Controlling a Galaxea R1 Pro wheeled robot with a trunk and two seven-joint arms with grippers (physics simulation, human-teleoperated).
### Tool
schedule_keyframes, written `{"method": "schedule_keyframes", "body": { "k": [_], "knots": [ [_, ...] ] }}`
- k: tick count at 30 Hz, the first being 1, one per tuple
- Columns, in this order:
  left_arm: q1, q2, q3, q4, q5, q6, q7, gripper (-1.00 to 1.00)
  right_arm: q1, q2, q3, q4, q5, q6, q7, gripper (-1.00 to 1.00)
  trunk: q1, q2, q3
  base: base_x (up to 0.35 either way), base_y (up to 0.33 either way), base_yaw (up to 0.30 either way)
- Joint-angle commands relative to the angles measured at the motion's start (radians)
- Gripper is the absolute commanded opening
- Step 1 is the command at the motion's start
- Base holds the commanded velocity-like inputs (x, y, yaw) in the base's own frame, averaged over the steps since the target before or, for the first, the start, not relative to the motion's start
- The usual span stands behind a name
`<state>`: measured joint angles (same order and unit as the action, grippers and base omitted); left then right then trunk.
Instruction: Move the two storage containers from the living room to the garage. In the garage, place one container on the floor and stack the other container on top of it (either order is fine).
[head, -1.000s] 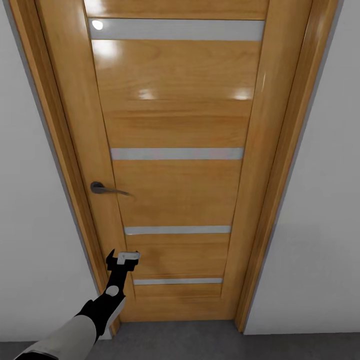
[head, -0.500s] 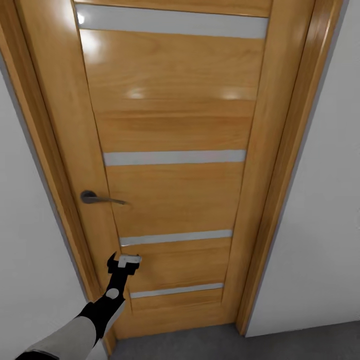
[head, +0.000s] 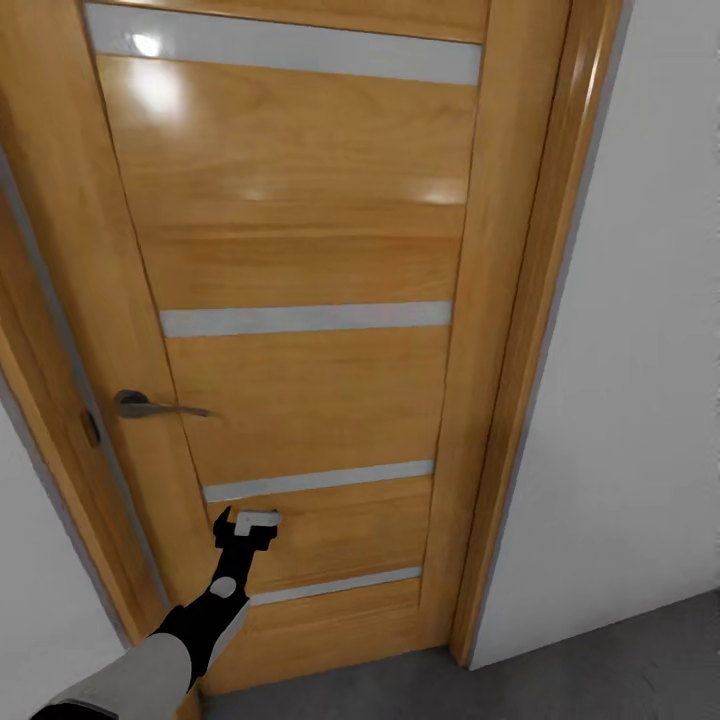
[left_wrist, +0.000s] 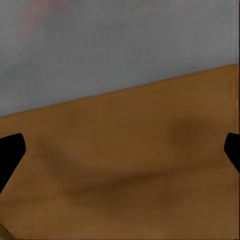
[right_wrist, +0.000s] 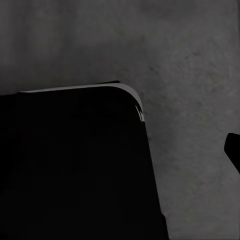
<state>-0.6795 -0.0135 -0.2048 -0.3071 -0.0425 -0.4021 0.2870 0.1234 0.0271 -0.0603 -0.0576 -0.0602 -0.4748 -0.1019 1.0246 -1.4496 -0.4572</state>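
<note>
The two storage containers are out of view. I face the garage's orange-wood door (head: 300, 250) with frosted strips. My left gripper (head: 245, 520) is open and held against the door's lower panel, below the metal handle (head: 150, 406). In the left wrist view the door's wood (left_wrist: 130, 170) and a grey strip (left_wrist: 100, 45) are very close, with the black fingertips (left_wrist: 10, 150) spread to both edges. My right gripper (right_wrist: 120, 150) hangs low over the dark concrete floor (right_wrist: 190, 60); one fingertip (right_wrist: 233, 149) shows at the picture's edge, and nothing is held.
The door frame (head: 520, 330) and a grey-white wall (head: 640, 350) stand to the right. The door's latch edge (head: 90, 428) shows at the left, slightly clear of its frame. Grey floor (head: 600, 660) lies at the lower right. A black robot part (right_wrist: 75, 165) is under the right wrist.
The handle side of the door has swung away from me, exposing its latch edge. The view has shifted right and closer. My left gripper stays on the lower panel.
</note>
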Motion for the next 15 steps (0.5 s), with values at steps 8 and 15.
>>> {"method": "schedule_keyframes", "body": {
  "k": [8, 15],
  "knots": [
    [-0.002, 0.003, -0.004, -0.004, 0.000, -0.036, 0.021, 1.00, 0.001, -0.002, -0.006, -0.002, -0.004, -0.002, 0.003, 1.00, 0.000, 0.000, 0.004, 0.142, 0.100, -0.195],
    [-0.003, 0.028, 0.033, -0.005, 0.018, -0.054, 0.024, 1.00, 0.001, -0.002, -0.004, -0.002, -0.003, -0.002, 0.003, 1.00, 0.000, 0.000, 0.008, 0.013, 0.009, -0.140]
  ]
}}
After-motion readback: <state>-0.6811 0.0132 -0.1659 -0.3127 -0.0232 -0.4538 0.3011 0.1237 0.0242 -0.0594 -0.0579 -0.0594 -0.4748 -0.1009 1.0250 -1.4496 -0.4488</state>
